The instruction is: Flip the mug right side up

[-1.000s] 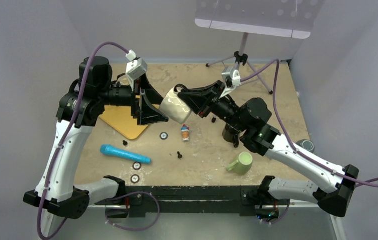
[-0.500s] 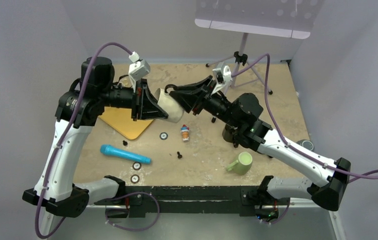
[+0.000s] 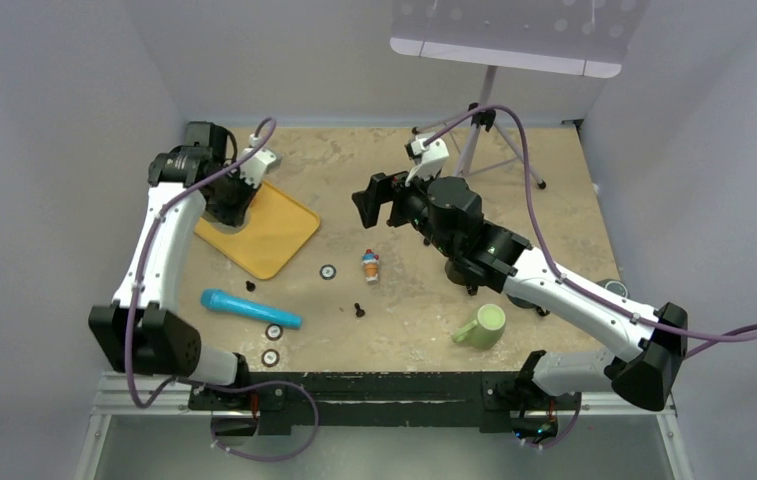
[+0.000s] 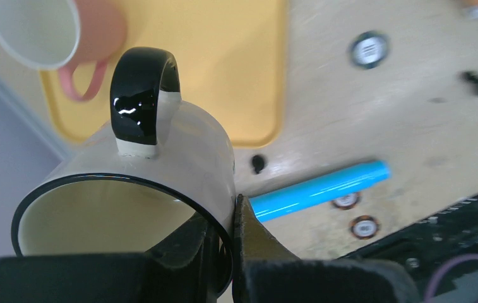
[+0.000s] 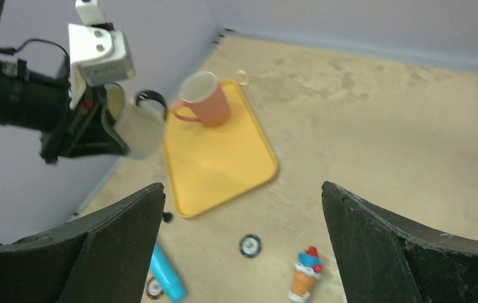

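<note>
Cream black-rimmed ceramic mug [image 4: 185,158]: airborne at left edge of flat yellow plastic tray [image 4: 230,63], near pink mug [image 5: 206,100] standing on tray. Left gripper [image 4: 225,237]: clamped tight on mug wall at rim. Right gripper [image 5: 241,189]: jaws spread wide, empty, well apart from mug.

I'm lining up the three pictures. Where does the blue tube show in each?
Top: blue tube lower left, on the near side of the yellow tray.
Left wrist: tube right of middle, below the tray.
Right wrist: tube at the bottom edge, left, below the tray.
Shared landmark: the tray.
</note>
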Motion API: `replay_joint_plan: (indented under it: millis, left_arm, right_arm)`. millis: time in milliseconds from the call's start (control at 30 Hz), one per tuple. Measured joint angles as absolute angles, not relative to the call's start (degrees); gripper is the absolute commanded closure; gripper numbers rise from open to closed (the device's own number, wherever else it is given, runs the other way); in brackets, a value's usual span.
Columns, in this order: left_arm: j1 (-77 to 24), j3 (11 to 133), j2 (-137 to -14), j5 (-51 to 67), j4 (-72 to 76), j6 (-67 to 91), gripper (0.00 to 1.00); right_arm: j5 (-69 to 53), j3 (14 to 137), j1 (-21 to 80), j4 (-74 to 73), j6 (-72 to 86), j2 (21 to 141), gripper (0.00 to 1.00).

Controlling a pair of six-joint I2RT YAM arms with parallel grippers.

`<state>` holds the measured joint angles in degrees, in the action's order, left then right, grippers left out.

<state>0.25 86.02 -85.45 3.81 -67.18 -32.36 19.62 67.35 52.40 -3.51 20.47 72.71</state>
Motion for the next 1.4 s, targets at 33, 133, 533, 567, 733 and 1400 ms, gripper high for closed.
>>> replay_joint_plan:
  millis: [33, 133, 533, 567, 733, 1400]
  left_arm:
    - [1.4, 85.6, -87.1, 2.9, -66.5, -33.3, 1.0]
    - [3.1, 84.6, -91.5, 0.5, -64.7, -36.0, 1.0]
    - [2.8, 81.1, -100.3, 2.2, -57.9, -41.8, 1.0]
    - [2.6, 81.1, -100.7, 3.2, -57.7, -41.8, 1.0]
    - [-2.2, 81.1, -101.1, 5.2, -56.2, -41.7, 1.0]
    - [-5.6, 88.7, -110.6, 7.1, -52.8, -39.5, 0.21]
  right_arm:
    - [20.4, 66.8, 52.4, -4.1, 20.4, 72.7, 0.02]
    - [22.8, 65.6, 52.3, -5.6, 20.1, 72.7, 0.02]
    - [26.0, 61.8, 51.3, -6.0, 18.5, 72.4, 0.02]
    - [26.0, 61.6, 51.1, -6.1, 18.5, 72.4, 0.02]
    - [26.0, 61.6, 48.8, -7.2, 19.3, 72.4, 0.02]
    - [34.6, 57.9, 39.8, -38.7, 34.7, 73.5, 0.05]
